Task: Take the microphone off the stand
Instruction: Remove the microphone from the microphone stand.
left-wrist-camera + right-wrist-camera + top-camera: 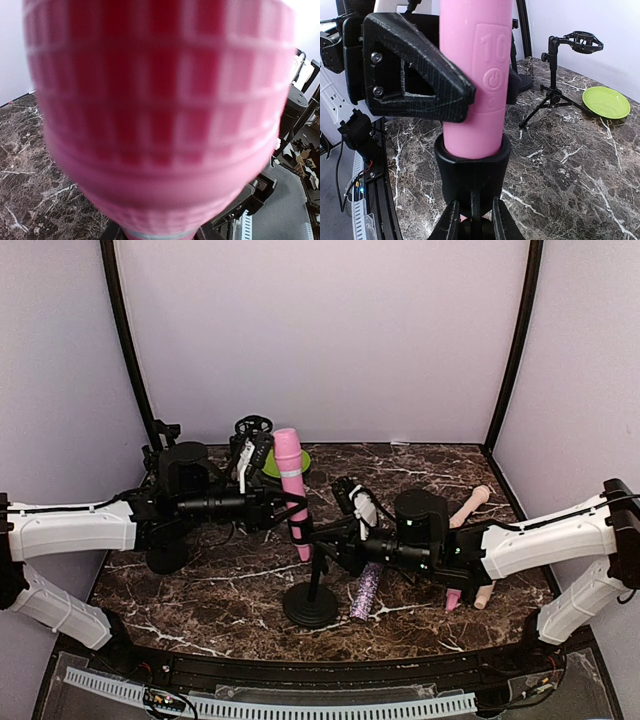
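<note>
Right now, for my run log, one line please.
left gripper shut on microphone | right gripper shut on stand | microphone in clip

top external: high above microphone (292, 490), near side, looking down, far | left wrist: right against microphone head, blurred | right wrist: close before microphone handle, looking level | shared: microphone in all three

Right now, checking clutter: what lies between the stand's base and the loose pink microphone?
A glittery purple microphone lies there; the top view shows it.
</note>
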Action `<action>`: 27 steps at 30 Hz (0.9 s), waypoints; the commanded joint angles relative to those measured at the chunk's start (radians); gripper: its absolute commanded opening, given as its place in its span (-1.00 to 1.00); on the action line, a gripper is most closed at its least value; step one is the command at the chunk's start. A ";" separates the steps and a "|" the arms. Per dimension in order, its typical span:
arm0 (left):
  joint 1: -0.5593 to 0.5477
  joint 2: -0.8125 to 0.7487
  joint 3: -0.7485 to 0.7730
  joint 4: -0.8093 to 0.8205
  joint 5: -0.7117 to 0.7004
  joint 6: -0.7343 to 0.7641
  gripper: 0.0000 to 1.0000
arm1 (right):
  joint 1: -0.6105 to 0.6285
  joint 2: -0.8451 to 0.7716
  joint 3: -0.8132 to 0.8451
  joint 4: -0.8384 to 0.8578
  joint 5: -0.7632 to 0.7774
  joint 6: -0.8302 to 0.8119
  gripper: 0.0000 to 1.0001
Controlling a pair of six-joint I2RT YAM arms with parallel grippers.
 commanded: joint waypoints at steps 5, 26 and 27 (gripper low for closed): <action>0.080 -0.053 0.080 0.160 -0.034 -0.056 -1.00 | -0.027 0.025 -0.055 -0.183 0.073 0.005 -1.00; 0.081 -0.096 -0.020 0.391 0.187 0.051 -1.00 | -0.079 0.054 -0.014 -0.229 0.070 0.095 -1.00; 0.081 -0.096 -0.019 0.388 0.186 0.051 -1.00 | -0.079 0.054 -0.012 -0.229 0.069 0.093 -1.00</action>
